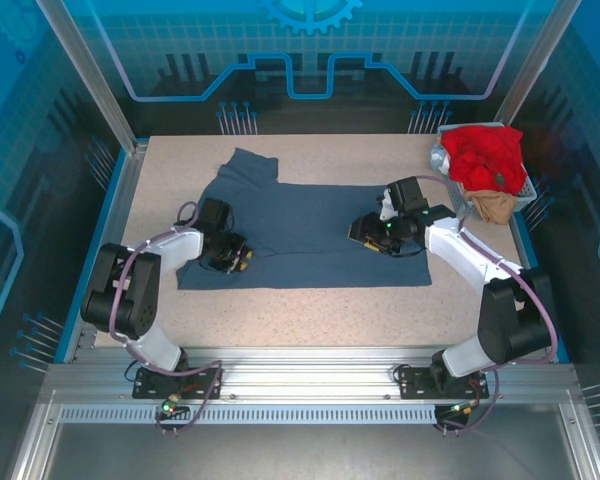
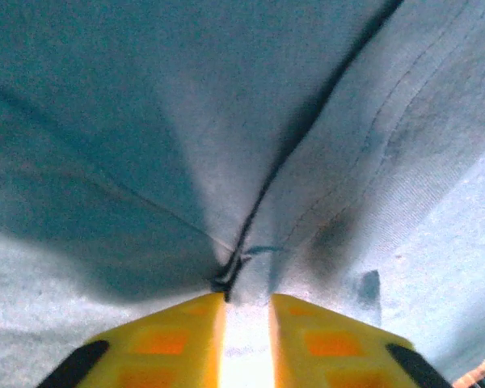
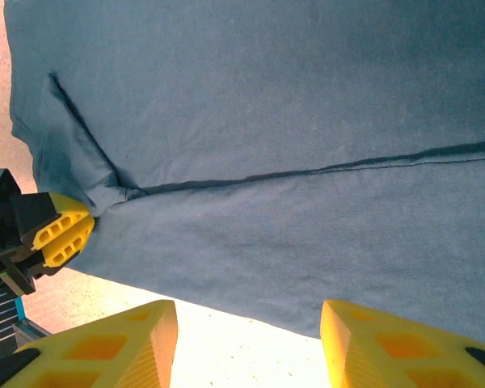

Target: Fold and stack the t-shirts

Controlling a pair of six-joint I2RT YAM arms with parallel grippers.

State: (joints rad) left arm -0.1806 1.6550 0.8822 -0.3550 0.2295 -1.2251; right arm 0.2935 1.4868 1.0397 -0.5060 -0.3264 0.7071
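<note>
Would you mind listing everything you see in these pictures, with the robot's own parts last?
slate-blue t-shirt: 1, dark slate-blue, lying flat across the table's middle.
red t-shirt: 1, bright red, heaped in the basket.
tan t-shirt: 1, tan, in the basket below the red one.
basket: 1, grey wire, table's far right corner.
table: 1, speckled beige.
left gripper: 1, yellow fingers, pinching the slate-blue t-shirt near its left edge.
right gripper: 1, yellow fingers, open over its right part.

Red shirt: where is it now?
Top view: red shirt is heaped in the basket at the table's far-right corner, tan shirt on its near side.
</note>
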